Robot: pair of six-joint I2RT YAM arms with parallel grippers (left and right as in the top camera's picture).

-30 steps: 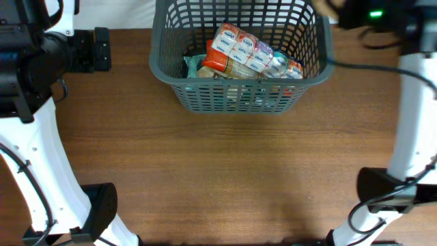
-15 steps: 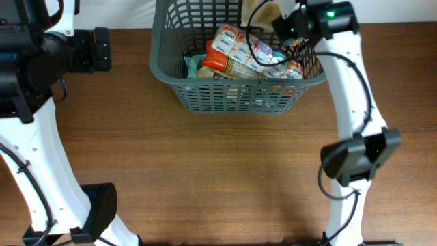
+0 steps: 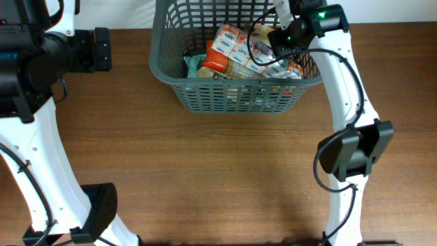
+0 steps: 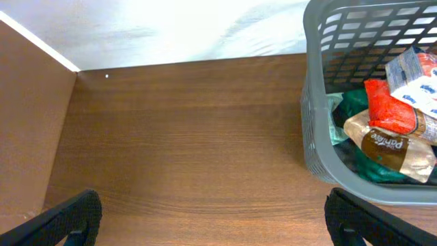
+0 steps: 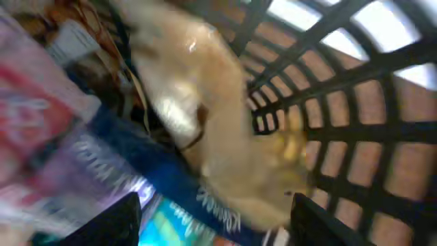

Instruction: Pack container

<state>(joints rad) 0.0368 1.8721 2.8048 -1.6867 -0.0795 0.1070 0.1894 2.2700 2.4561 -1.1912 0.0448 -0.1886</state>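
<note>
At the far left of the desk point(image 3: 218, 178), the left gripper point(image 4: 213, 222) hangs spread and empty. The container point(image 3: 239, 83) sits at the far middle, packets point(image 3: 239, 51) heaped almost to its rim. The right gripper point(image 5: 215, 205) is in its far right corner at a pale packet point(image 5: 218, 137). It is opening to let it go. Dropped there, the packet may slide off the heap, or the fingers may snag the lattice.

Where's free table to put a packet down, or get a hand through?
Widest bare table lies in front of the container, between the left arm and right arm. Another free strip: left of the container, up to the left arm. Crowded: inside the container, packets piled, with the right hand over its far right corner.
</note>
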